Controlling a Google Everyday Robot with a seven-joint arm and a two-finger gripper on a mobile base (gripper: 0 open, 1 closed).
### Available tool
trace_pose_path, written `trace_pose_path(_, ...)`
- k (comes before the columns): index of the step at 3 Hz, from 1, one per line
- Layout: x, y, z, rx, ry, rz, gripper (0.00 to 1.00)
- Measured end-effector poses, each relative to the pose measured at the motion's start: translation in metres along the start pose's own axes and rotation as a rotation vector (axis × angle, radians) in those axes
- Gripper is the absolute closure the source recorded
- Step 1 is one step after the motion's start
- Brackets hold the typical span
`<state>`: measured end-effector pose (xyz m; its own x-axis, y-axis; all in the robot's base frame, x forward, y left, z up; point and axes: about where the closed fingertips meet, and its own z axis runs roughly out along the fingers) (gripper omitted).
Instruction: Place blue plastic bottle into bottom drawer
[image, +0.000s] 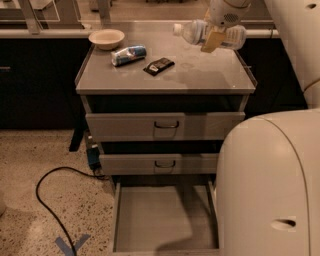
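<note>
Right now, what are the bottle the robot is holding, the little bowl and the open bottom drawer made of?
Blue plastic bottle, held by the gripper above the back right of the cabinet top: probably thin clear plastic, as it looks see-through and shiny.
Bowl: pale and smooth, maybe ceramic or plastic; I can't tell which.
Bottom drawer: likely sheet metal, given its dull grey colour and thin, flat walls.

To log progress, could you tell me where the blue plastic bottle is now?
Upper right of the camera view: the blue plastic bottle is held sideways in the pincer, above the back right of the cabinet top.
</note>
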<state>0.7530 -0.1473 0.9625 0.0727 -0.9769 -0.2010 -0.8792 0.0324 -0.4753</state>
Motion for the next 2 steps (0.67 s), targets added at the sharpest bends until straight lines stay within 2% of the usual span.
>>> trace_pose_path(1,-0.005,0.011,-0.015,-0.005,-0.015,-0.002,1.0)
trace_pose_path(2,-0.013,0.035,-0.07,0.055,-0.091,0.059,1.0)
